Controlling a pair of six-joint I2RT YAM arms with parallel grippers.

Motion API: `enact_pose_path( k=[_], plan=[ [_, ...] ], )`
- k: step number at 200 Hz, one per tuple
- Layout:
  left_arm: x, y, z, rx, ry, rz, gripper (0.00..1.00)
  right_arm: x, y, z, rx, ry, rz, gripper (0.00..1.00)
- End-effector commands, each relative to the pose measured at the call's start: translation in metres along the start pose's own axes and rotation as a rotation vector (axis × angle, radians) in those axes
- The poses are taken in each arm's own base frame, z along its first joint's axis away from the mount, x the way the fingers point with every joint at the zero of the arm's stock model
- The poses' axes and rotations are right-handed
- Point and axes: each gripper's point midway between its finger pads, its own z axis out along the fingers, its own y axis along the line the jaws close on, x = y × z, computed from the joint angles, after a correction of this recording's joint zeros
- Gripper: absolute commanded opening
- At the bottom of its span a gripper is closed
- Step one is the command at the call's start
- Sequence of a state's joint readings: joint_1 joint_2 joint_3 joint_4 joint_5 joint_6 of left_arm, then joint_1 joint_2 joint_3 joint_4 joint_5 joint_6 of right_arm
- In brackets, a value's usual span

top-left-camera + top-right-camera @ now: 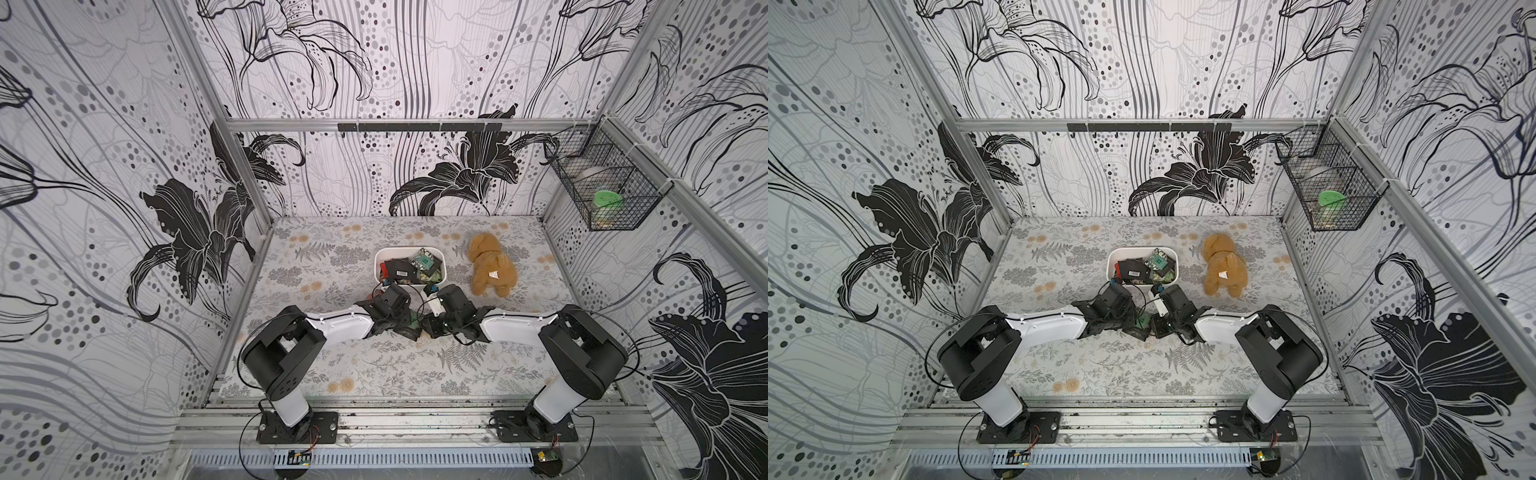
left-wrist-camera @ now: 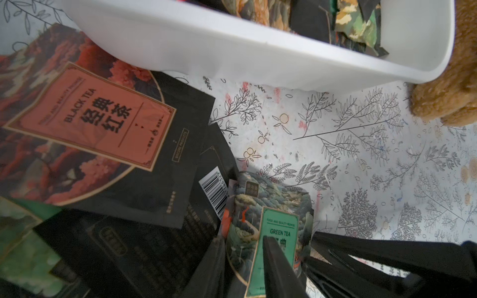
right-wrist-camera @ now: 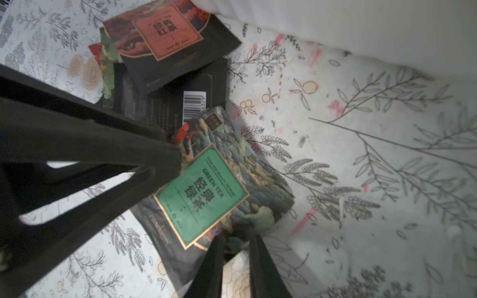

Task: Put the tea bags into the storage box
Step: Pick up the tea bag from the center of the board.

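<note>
Green tea bag (image 3: 201,191) tilted, under the part-open fingers of left gripper (image 2: 242,242) and right gripper (image 3: 236,240)

A tan plush toy (image 1: 492,266) lies on its side at the far right of the fern-print worktop (image 1: 332,257), with a white tag on its body. A black wire basket (image 1: 575,195) hangs on the right wall frame above the worktop and contains a green-lidded jar (image 1: 607,198). A black hook rail (image 1: 419,127) is fixed along the back wall crossbar. The walls carry black-and-white lily wallpaper (image 1: 124,166).
</note>
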State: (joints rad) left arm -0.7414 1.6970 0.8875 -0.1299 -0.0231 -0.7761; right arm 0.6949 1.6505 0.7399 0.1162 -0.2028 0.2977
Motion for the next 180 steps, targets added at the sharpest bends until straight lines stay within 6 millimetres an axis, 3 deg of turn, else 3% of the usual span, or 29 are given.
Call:
enact_pose_path(
  k=[1,70,180],
  plan=[
    [-0.004,-0.004,0.003,0.005,-0.012,0.015,0.30,-0.003,0.001,0.001,-0.001,0.014,-0.005,0.23],
    [0.002,-0.004,0.007,0.026,0.010,0.011,0.30,0.004,-0.001,0.008,0.000,0.045,0.000,0.21],
    [0.009,-0.028,0.006,0.161,0.049,-0.014,0.27,0.005,0.001,0.009,-0.014,0.050,0.004,0.21]
  ],
)
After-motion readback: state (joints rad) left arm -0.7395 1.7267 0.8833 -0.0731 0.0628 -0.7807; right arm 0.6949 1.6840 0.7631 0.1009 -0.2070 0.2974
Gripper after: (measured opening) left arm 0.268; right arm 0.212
